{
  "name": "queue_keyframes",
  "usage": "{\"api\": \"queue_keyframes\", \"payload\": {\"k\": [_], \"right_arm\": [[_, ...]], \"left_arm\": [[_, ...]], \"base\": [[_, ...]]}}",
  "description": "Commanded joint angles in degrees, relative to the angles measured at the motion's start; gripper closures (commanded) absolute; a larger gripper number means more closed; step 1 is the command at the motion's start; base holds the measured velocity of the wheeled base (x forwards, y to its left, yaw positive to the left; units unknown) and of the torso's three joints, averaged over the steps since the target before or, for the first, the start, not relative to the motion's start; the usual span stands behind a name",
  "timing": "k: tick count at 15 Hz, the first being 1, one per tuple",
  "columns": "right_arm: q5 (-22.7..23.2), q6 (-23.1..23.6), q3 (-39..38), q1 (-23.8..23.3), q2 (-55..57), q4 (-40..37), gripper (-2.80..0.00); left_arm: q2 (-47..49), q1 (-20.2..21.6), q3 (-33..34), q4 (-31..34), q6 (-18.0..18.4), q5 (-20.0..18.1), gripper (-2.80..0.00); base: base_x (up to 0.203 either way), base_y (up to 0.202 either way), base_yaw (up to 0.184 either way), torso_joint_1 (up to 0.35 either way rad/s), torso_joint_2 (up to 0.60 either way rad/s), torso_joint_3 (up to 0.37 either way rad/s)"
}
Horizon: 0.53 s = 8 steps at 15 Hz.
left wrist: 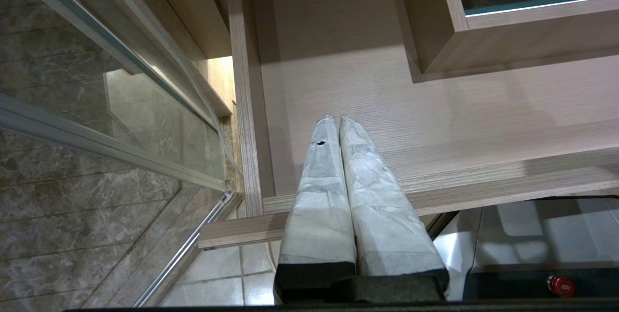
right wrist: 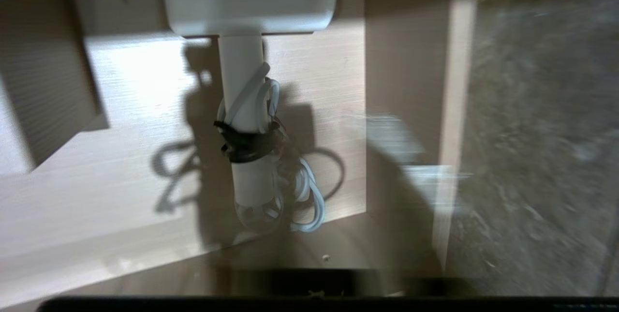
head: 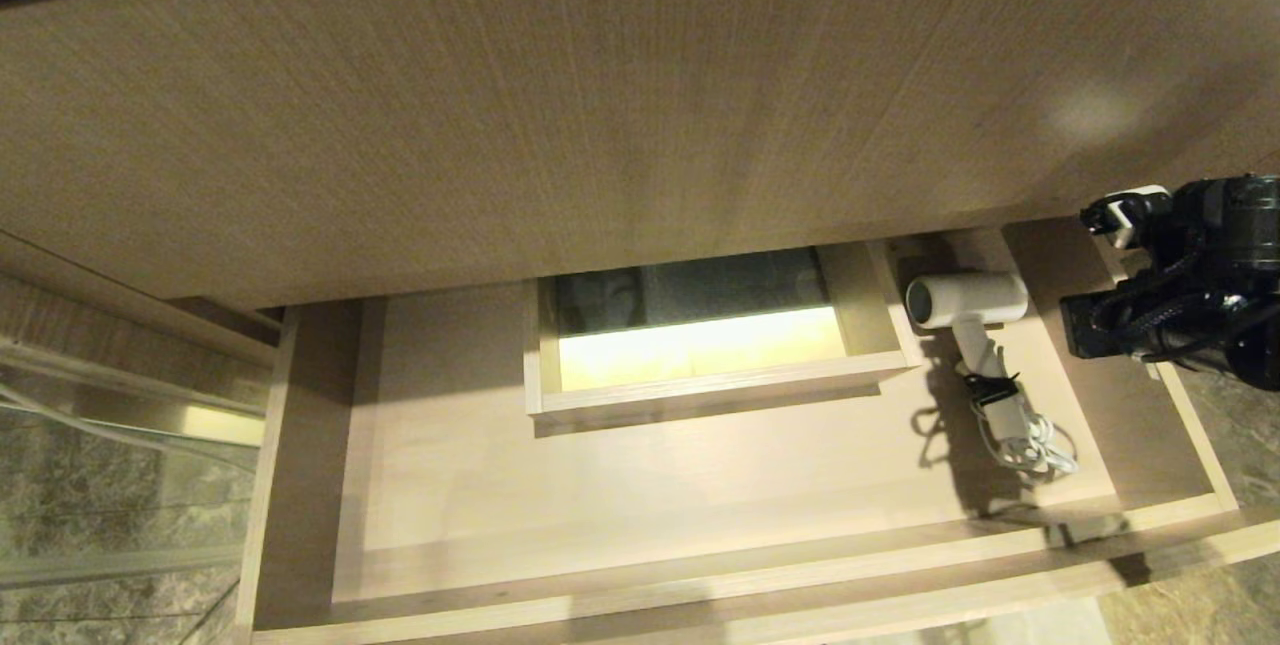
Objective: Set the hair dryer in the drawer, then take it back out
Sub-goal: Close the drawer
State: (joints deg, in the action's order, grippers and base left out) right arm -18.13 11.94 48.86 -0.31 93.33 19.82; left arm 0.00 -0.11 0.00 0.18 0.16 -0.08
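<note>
The drawer [head: 700, 590] is pulled out, wide and shallow, in light wood grain. The white hair dryer [head: 968, 300] lies on the drawer floor near its right wall, barrel toward the back. Its handle [right wrist: 242, 109] points to the front, with the white cord [right wrist: 309, 196] bundled by a black tie. My right gripper [head: 1128, 213] hangs above the drawer's right wall, beside the hair dryer and apart from it, with nothing in it. My left gripper [left wrist: 337, 121] hovers over the drawer's front left part, its wrapped fingers pressed together.
A boxed rectangular cut-out [head: 700, 380] rises from the drawer floor at the back middle, left of the hair dryer. The cabinet's wood panel [head: 600, 105] overhangs the drawer's rear. A glass door with a metal frame [left wrist: 111, 142] and the marble floor [head: 100, 485] lie to the left.
</note>
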Motion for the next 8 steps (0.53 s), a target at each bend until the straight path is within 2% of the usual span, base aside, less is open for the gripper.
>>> {"api": "queue_keyframes", "payload": {"k": [1,3,8], "right_arm": [[-0.05,0.28,-4.33,0.54,-7.81,0.07,0.00],[0.33,1.14,-9.58,0.88,-14.57,-0.93,0.00],[0.05,2.68,-18.69,1.11,-27.60,-10.69,0.00]], "left_arm": [[0.00,0.02,0.08,-0.01,0.02,-0.01,0.00],[0.00,0.01,0.08,-0.01,0.02,-0.01,0.00],[0.00,0.02,0.04,-0.01,0.02,-0.01,0.00]], "base": [[0.000,0.000,0.000,0.000,0.00,0.000],[0.000,0.000,0.000,0.000,0.00,0.000],[0.000,0.000,0.000,0.000,0.00,0.000]]}}
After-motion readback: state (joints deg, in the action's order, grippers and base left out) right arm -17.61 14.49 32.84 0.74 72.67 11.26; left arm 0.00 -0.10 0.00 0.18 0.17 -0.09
